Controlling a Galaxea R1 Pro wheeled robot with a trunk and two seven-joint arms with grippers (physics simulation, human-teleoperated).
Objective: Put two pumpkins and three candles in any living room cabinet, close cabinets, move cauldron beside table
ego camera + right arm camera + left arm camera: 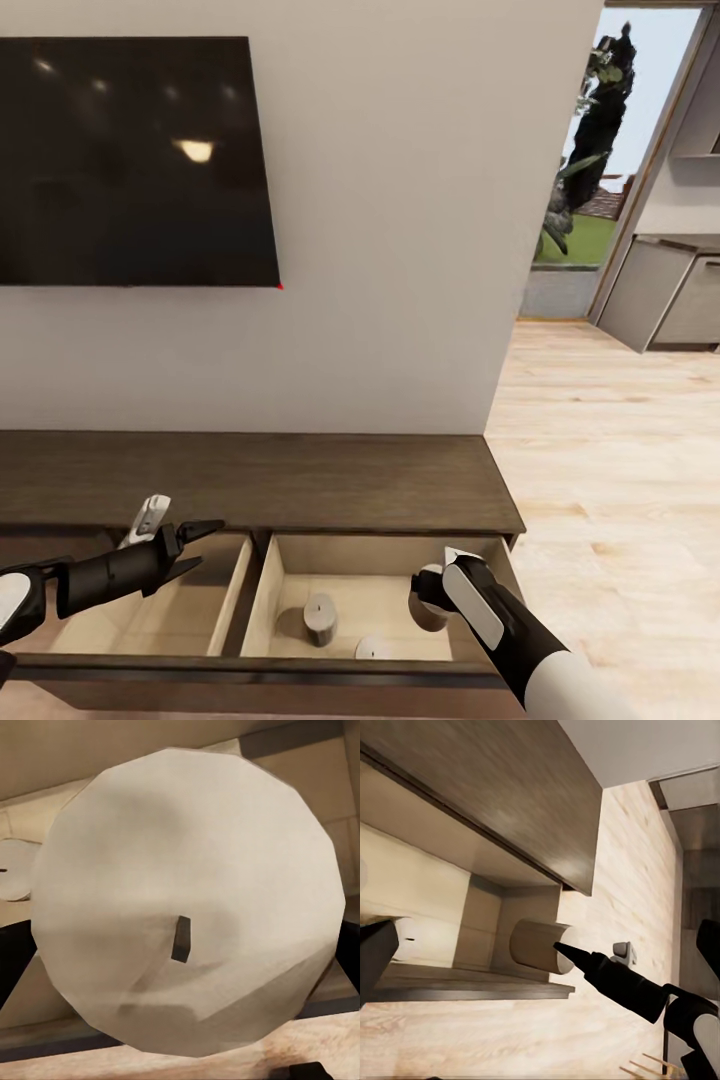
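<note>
One candle (187,907) sits clamped in the right gripper's (432,600) jaws over the open drawer (385,590), left gripper (190,545) spread empty; releasing carelessly could topple the standing candles (320,620).

The cabinet (300,480) stands with drawers open; two candles (320,618) upright inside; left end effector (190,548) spread open above.

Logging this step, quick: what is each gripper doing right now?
Left gripper: open, empty, above the drawer.
Right gripper: shut on a candle, inside the drawer.
</note>
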